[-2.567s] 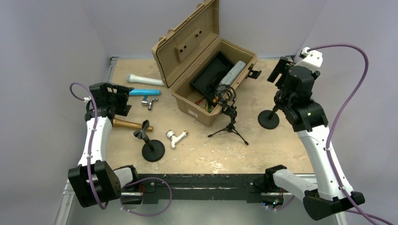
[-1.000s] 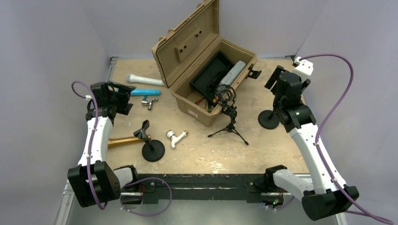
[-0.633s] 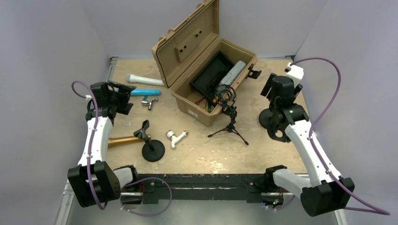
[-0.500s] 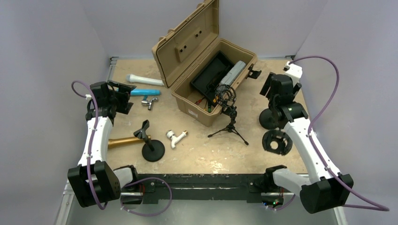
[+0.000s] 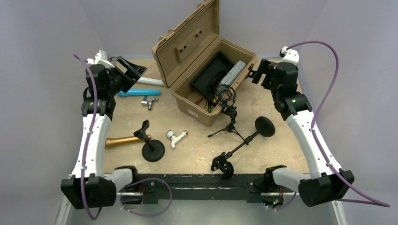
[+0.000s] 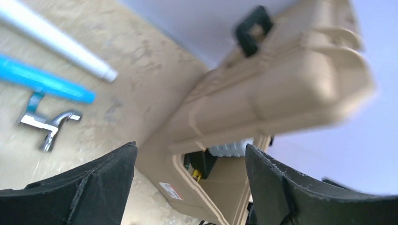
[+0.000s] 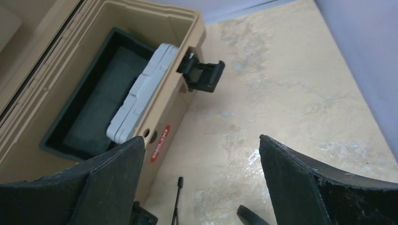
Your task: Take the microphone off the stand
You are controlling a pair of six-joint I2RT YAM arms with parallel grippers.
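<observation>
The gold microphone [image 5: 122, 140] lies flat on the table, its right end beside the post of the round-base stand [image 5: 151, 149]. That stand is upright and its clip [image 5: 142, 128] is empty. My left gripper [image 5: 133, 70] is open and empty, raised at the back left above a white tube; the left wrist view [image 6: 190, 154] shows nothing between its fingers. My right gripper [image 5: 256, 73] is open and empty by the case's right latch, and the right wrist view [image 7: 202, 140] shows bare table between its fingers. The microphone is in neither wrist view.
An open tan case [image 5: 213, 77] stands at the back centre, seen also in the wrist views [image 6: 281, 93] [image 7: 94, 93]. A tripod stand [image 5: 230, 123] is in front of it. A second round-base stand [image 5: 244, 143] lies toppled. White tube [image 5: 152, 81], blue tube [image 5: 136, 92], faucet [image 5: 149, 101], white fitting [image 5: 176, 137].
The gold microphone came out of my left gripper and dropped to the table. The right stand toppled toward the front edge. My left arm rose and swung toward the back, and my right arm moved toward the centre.
</observation>
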